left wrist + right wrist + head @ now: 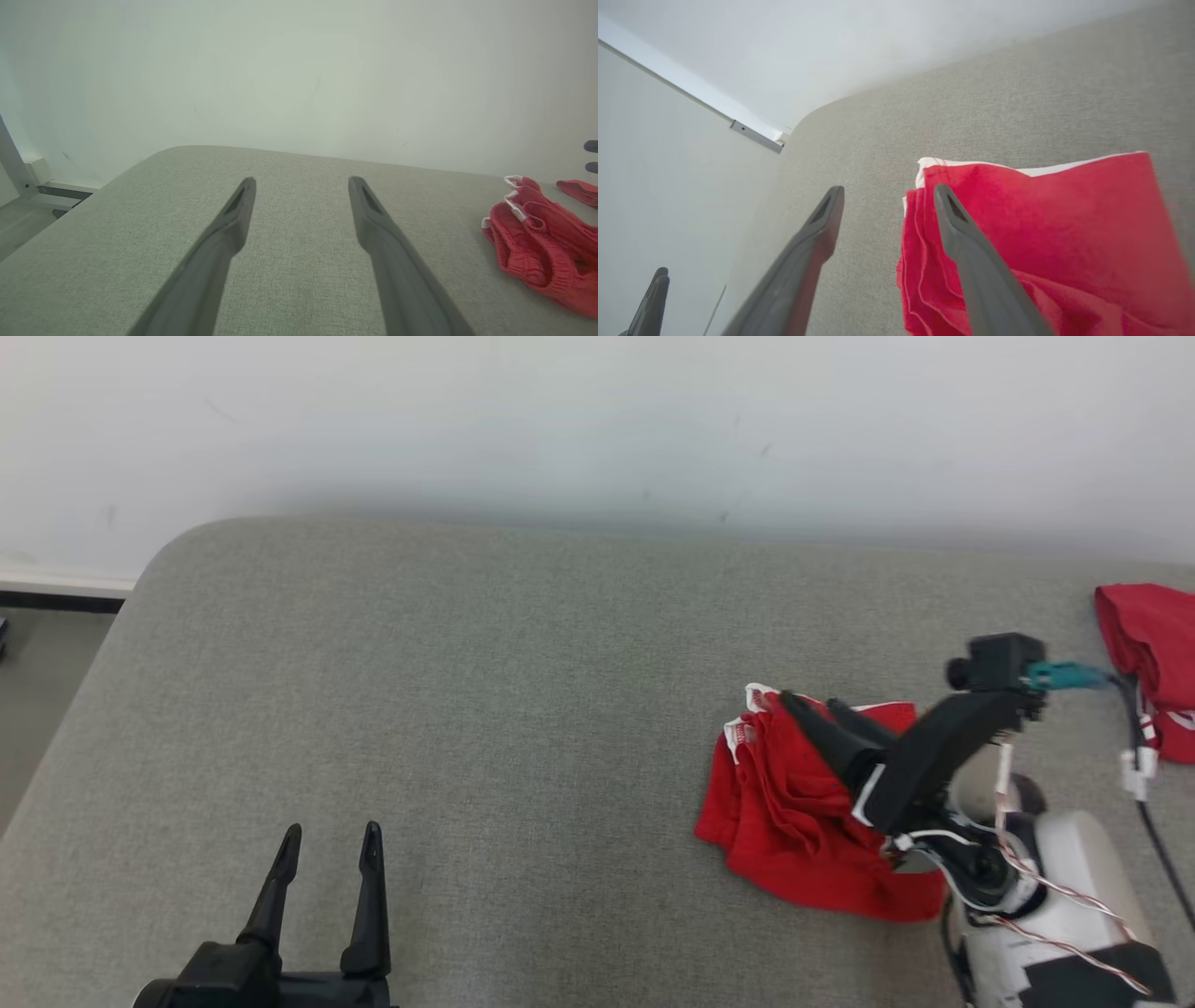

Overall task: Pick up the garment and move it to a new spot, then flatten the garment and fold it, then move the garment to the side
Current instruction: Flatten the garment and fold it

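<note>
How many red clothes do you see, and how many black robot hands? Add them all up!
Red clothes: 2 (crumpled red garment by the right gripper; second red garment at the right edge)
Black robot hands: 2 (left gripper and the right gripper)
Total: 4

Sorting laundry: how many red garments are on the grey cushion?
2. One red garment lies beneath the right gripper; a second red garment sits at the right edge, partly cut off.
</note>
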Available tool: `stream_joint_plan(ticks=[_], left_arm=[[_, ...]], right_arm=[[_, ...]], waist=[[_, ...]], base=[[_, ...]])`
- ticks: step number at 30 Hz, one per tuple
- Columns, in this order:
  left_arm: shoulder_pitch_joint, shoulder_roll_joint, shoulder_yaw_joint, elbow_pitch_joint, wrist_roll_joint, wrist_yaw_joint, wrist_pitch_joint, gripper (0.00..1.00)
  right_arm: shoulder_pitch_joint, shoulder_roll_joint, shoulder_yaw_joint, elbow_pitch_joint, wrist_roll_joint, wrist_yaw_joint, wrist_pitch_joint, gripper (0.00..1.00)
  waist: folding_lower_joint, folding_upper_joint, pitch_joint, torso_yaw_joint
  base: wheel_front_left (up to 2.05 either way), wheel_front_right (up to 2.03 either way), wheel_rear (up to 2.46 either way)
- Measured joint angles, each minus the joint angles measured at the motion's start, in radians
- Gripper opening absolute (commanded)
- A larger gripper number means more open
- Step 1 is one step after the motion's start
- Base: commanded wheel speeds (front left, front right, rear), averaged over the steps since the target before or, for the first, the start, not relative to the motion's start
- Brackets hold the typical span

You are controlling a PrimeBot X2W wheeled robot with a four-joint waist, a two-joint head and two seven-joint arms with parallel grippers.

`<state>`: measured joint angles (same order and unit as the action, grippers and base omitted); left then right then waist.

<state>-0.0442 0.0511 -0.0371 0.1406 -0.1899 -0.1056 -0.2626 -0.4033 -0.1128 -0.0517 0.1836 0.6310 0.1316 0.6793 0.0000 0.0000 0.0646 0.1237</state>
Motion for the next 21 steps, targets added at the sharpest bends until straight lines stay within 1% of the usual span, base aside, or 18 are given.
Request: stream_joint_plan(ticks=[7, 12, 13, 19, 21], left_arm=[[0.016, 0.000, 0.035, -0.008, 0.018, -0.009, 0.000, 1.00], [0.021, 0.000, 0.049, -0.024, 0.034, -0.010, 0.000, 1.00], [0.021, 0.000, 0.049, -0.024, 0.034, -0.010, 0.000, 1.00], [0.023, 0.000, 0.067, -0.029, 0.040, -0.017, 0.000, 1.00], [0.023, 0.000, 0.068, -0.030, 0.041, -0.018, 0.000, 1.00]], right_arm=[[0.055, -0.058, -0.028, -0.095, 0.035, 0.000, -0.147, 1.00], [0.100, -0.097, -0.035, -0.119, 0.038, 0.000, -0.259, 1.00], [0.100, -0.097, -0.035, -0.119, 0.038, 0.000, -0.259, 1.00], [0.161, -0.155, -0.029, -0.132, 0.023, 0.000, -0.425, 1.00], [0.186, -0.158, -0.040, -0.128, 0.024, 0.000, -0.479, 1.00]], waist=[[0.0000, 0.0000, -0.011, -0.035], [0.0000, 0.0000, -0.008, -0.063], [0.0000, 0.0000, -0.008, -0.063], [0.0000, 0.0000, 0.000, -0.089], [0.0000, 0.0000, 0.001, -0.094]], base=[[0.00, 0.00, 0.00], [0.00, 0.00, 0.00], [0.00, 0.00, 0.00], [0.00, 0.00, 0.00], [0.00, 0.00, 0.00]])
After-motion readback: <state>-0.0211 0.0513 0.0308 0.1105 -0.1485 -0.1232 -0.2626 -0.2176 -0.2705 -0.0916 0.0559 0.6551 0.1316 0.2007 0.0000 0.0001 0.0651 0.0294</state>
